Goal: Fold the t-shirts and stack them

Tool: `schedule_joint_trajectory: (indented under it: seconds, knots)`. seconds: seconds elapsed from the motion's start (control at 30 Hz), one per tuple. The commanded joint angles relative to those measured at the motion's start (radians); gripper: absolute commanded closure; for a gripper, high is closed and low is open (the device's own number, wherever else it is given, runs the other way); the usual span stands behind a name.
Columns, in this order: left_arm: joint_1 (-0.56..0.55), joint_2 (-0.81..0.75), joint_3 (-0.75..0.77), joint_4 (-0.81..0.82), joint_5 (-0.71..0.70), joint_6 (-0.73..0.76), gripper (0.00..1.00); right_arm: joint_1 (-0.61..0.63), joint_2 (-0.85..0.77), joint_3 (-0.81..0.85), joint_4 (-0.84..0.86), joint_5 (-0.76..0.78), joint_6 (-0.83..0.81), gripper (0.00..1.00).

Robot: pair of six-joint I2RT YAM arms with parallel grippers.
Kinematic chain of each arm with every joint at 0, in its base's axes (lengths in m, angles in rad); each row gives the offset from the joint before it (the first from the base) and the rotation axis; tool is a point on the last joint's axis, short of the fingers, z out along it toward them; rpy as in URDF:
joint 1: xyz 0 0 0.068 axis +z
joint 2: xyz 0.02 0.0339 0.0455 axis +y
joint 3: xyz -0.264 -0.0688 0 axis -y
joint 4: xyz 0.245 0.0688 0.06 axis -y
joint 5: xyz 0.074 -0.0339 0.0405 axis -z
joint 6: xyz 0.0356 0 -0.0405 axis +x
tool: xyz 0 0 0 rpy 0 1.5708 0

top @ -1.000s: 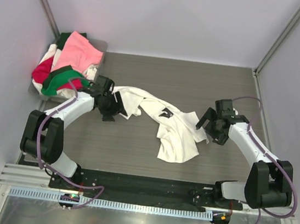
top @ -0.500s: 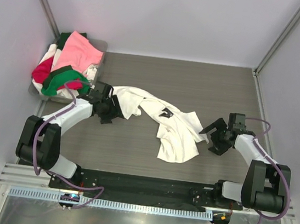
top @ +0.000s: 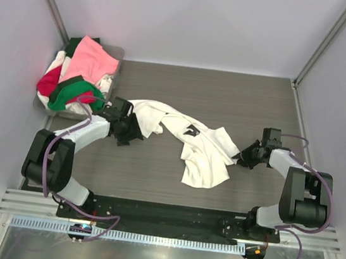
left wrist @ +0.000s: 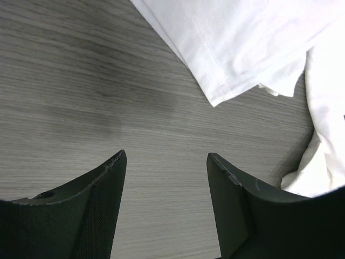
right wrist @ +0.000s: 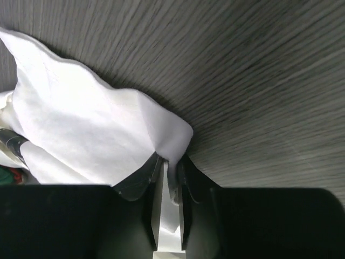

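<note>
Grey table, crumpled white t-shirt, corner in right end effector

Soft, even overhead light; faint shadow beneath the white t-shirt; wrist-view foregrounds dark and slightly blurred.

Loose t-shirt between left tool and right tool; t-shirt pile in tray, far left.

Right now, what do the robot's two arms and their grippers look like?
The left arm and right arm share white links, black joints and black bases. A purple cable loops along each. The left gripper has broad, tapered black fingers with a fine mesh texture; the right gripper is black too.
</note>
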Motion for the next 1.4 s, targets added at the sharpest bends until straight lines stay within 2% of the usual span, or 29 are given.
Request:
schedule_joint_trajectory:
  seconds: [0.0,0.07,0.17,0.47,0.73,0.83,0.93,1.03,1.17,1.37]
  knots:
    - [-0.016,0.064,0.041,0.07,-0.034,-0.006,0.37,-0.008,0.026,0.051,0.017,0.02,-0.032,0.8]
    - [-0.03,0.1,0.072,0.087,-0.043,-0.006,0.37,-0.008,0.043,0.059,0.013,0.018,-0.046,0.87]
    - [-0.054,0.167,0.118,0.098,-0.066,0.001,0.38,-0.009,0.063,0.071,0.01,0.017,-0.063,0.91]
    - [-0.134,0.31,0.231,0.09,-0.17,0.056,0.4,-0.018,0.124,0.114,-0.006,0.008,-0.118,0.94]
    - [-0.22,0.359,0.28,-0.033,-0.408,0.08,0.49,-0.034,0.164,0.142,-0.014,-0.015,-0.144,0.95]
    - [-0.234,0.403,0.306,-0.063,-0.459,0.096,0.56,-0.04,0.175,0.145,-0.013,-0.026,-0.15,0.96]
    - [-0.24,0.442,0.333,-0.085,-0.483,0.105,0.7,-0.047,0.18,0.146,-0.016,-0.032,-0.161,0.96]
    - [-0.24,0.453,0.345,-0.096,-0.503,0.108,1.0,-0.055,0.18,0.149,-0.02,-0.035,-0.166,0.99]
    - [-0.245,0.394,0.386,-0.161,-0.525,0.122,1.0,-0.06,0.154,0.172,-0.06,-0.045,-0.169,0.99]
    - [-0.249,0.131,0.532,-0.342,-0.578,0.165,1.0,-0.058,0.052,0.361,-0.203,0.036,-0.161,0.99]
